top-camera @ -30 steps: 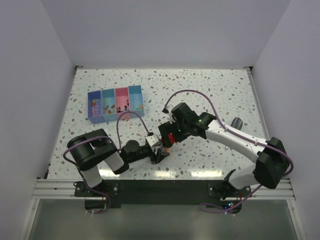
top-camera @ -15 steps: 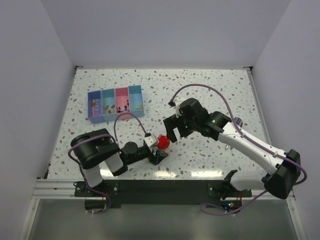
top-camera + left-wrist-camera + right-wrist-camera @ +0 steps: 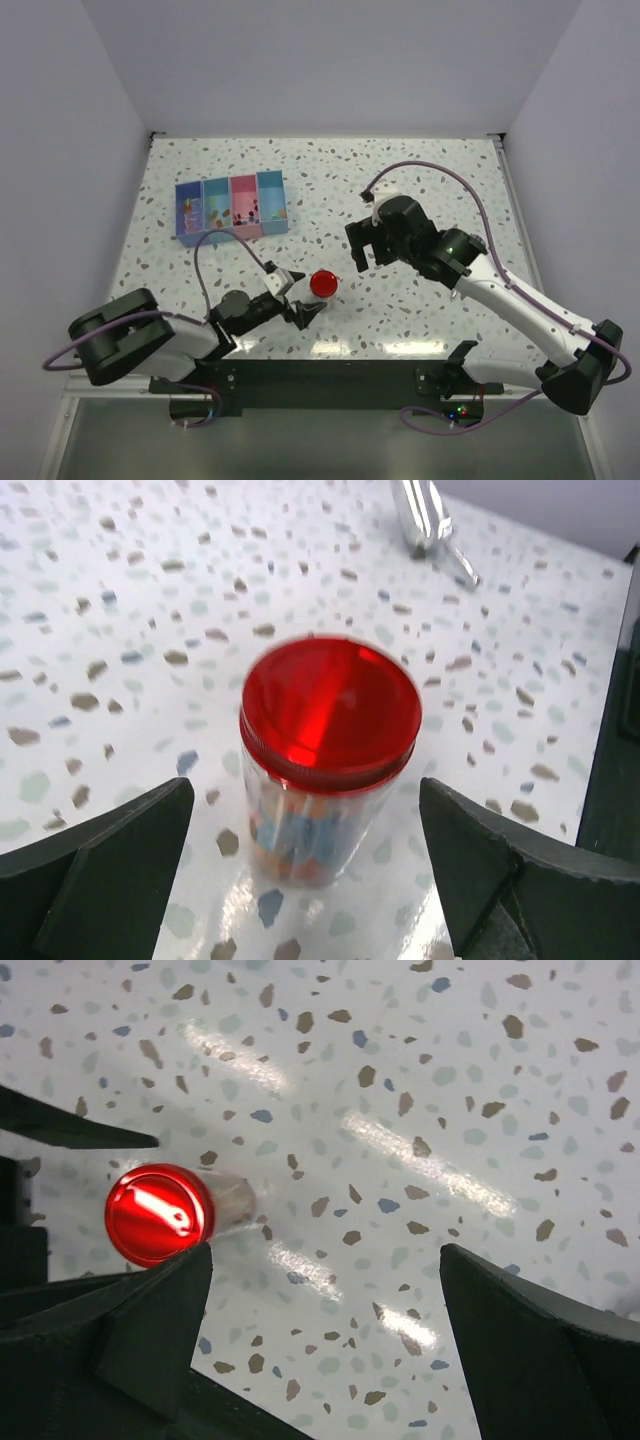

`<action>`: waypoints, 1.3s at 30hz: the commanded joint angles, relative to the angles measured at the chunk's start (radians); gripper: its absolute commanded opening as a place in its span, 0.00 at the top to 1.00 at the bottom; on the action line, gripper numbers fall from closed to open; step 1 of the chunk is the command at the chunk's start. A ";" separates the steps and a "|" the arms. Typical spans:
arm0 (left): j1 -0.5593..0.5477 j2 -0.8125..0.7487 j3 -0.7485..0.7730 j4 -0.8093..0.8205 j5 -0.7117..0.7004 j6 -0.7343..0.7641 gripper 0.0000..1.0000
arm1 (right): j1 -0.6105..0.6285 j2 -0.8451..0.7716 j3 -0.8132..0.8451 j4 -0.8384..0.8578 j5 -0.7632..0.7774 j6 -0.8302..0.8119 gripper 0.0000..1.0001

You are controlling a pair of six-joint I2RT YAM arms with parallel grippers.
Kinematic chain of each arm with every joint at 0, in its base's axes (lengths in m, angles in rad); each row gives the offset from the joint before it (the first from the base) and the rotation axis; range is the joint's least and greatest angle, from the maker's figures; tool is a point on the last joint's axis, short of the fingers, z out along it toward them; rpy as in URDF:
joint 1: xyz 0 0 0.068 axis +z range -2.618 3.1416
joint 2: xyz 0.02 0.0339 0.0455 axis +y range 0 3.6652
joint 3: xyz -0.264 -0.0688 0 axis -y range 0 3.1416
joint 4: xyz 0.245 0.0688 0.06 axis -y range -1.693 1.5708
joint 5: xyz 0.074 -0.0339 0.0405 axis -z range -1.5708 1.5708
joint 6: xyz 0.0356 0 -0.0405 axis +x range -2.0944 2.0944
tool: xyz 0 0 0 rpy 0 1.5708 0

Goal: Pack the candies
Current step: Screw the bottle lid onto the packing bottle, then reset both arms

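Glossy red plastic lid [image 3: 330, 710], clear plastic jar [image 3: 305, 835], shiny speckled tabletop [image 3: 150, 580], matt black fingers [image 3: 100, 870]

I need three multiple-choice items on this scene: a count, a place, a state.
1. How many compartments has the tray? A) two B) six C) four
2. Where is the jar? A) in the tray B) upright on the table C) held in the air
3. How is the left gripper? A) open, clear of the jar B) shut on the jar C) shut, empty

1 C: four coloured compartments sit side by side.
2 B: it stands on the table, apart from the tray.
3 A: a gap shows on each side of the jar.
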 commanded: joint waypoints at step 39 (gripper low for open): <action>0.000 -0.985 0.666 -1.004 -1.270 0.466 0.00 | -0.174 -0.750 -0.142 0.187 0.645 -0.234 0.01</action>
